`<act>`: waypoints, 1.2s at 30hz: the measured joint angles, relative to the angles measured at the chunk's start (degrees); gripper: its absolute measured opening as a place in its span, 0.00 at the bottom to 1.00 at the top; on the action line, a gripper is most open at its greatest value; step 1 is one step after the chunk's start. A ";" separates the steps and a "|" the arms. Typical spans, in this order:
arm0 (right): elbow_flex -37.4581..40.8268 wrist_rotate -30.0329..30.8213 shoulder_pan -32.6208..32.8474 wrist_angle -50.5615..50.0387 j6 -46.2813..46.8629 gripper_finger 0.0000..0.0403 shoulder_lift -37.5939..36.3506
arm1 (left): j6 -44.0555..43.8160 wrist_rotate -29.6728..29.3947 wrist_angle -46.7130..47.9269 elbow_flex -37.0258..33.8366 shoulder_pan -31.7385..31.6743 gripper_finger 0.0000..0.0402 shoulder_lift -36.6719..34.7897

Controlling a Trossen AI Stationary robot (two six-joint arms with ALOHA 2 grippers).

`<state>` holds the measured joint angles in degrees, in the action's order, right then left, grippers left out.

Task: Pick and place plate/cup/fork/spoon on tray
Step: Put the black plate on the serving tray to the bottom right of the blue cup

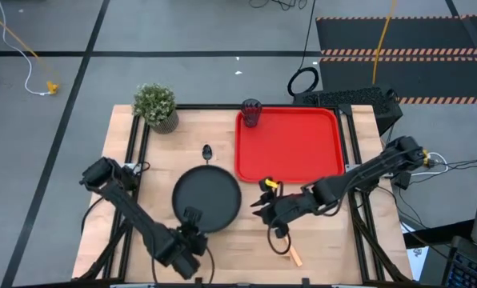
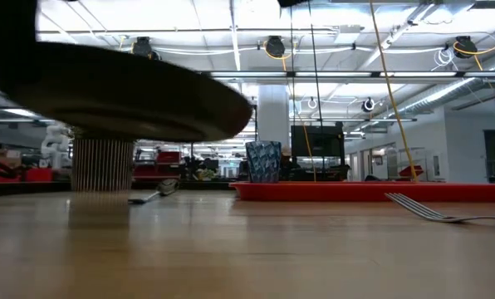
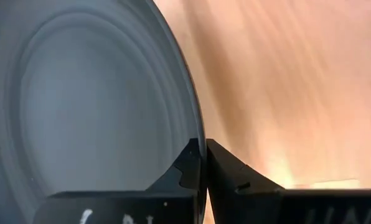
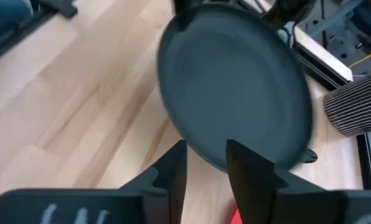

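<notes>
The black plate (image 1: 206, 198) hangs above the table's middle, shut in my left gripper (image 1: 193, 219) at its near rim. In the low view the plate (image 2: 123, 91) is tilted and clear of the wood. My right gripper (image 1: 261, 205) is open just right of the plate; in its wrist view the plate's rim (image 4: 216, 163) shows between its fingers (image 4: 173, 168), and I cannot tell whether they touch. The cup (image 1: 250, 112) stands in the far left corner of the red tray (image 1: 302, 172). The spoon (image 1: 207, 150) and the fork (image 1: 290, 252) lie on the table. My left gripper pinches the plate's near rim (image 3: 200, 134) between its two fingers, one on the plate's inner face and one on its outer side. The fingers come from the table's near side. The plate is lifted clear and tilted.
A potted green plant (image 1: 156, 106) stands at the far left corner. The fork lies near the table's front edge, just in front of my right gripper. The spoon lies between the plate and the plant. Most of the tray's floor is bare.
</notes>
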<state>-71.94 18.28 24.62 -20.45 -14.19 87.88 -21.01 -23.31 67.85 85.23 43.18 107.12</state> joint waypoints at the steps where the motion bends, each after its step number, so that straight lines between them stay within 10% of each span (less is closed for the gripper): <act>1: 0.00 -0.04 0.00 -0.01 -0.36 0.28 0.34 | 1.36 -0.37 0.00 0.02 -0.77 0.01 -0.50; 17: -0.02 5.26 -1.11 0.36 -6.32 0.42 8.69 | 16.66 -3.34 -0.85 0.04 -9.44 0.01 -1.96; 36: 0.00 5.03 -5.43 -1.35 -11.20 0.25 12.66 | 22.84 -3.77 -1.97 0.04 -11.34 0.01 -1.96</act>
<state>-71.94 23.31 19.19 -21.80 -25.39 100.55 1.83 -27.08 65.89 85.27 31.83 105.16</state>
